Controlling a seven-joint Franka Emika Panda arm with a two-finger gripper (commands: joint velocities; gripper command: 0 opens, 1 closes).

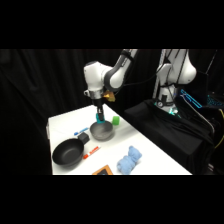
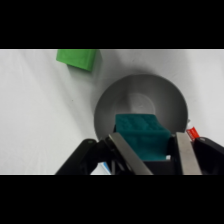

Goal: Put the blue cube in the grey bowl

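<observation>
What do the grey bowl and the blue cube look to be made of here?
The grey bowl looks like brushed metal: a dull grey sheen with a paler centre. The blue cube, held between the fingers, looks matte, with no glare; possibly foam or painted wood, I can't tell which.

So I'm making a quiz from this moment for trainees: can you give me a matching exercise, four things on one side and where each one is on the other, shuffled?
Things:
1. blue cube
2. green cube
3. black pan
4. light blue plush toy

Places:
A. on the table just beyond the grey bowl, apart from it
B. at the table's near edge, right of the pan
C. held between the jaws of the gripper, over the grey bowl
D. on the table's near left part, beside the grey bowl

Pairs: 1-C, 2-A, 3-D, 4-B
</observation>
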